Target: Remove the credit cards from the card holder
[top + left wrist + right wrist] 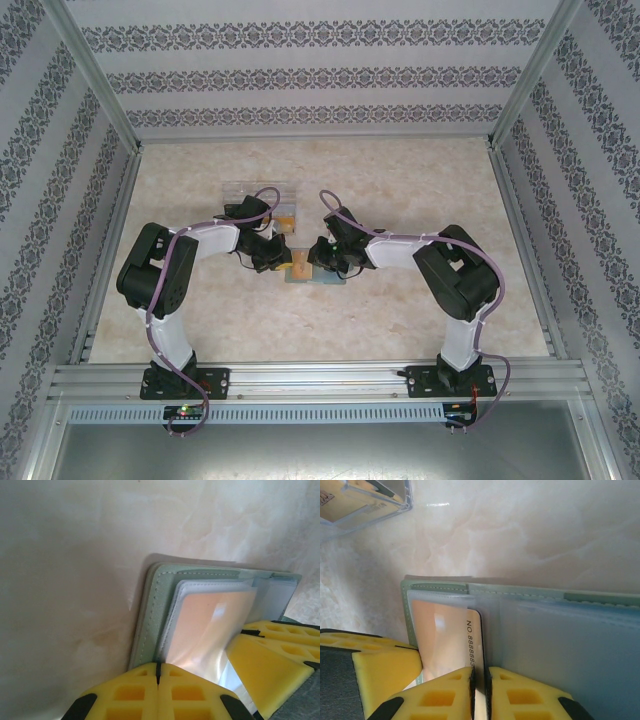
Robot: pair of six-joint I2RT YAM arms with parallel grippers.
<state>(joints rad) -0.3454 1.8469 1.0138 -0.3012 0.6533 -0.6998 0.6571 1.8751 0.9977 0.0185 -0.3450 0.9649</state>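
While both my arms reach in over the pale marble-patterned tabletop (60,580), the small sage-green soft bifold card holder (155,605) lies open and flat directly ahead of my two sets of yellow fingers. My left fingers (161,675) are pressed together with only a dark seam between them, right at the near edge of the card holder (520,591). Whether they pinch any of its material I cannot tell.

My right fingers (471,677) sit just beside them, to their right, and are nearly closed on the near end of the orange-yellow plastic credit card (440,630), whose pale printed strip runs down into the narrow slot between the pads. The rest of that card (210,625) lies ahead of the fingers, under a clear glossy inner pocket of the holder, which catches the light. To the right of my right fingers the holder's other half spreads out, covered by more cloudy clear pockets.

Further ahead and to the left of my right fingers, well apart from the card holder (318,275), a clear plastic rectangular tray (365,505) rests on the tabletop with something flat and tan inside it.
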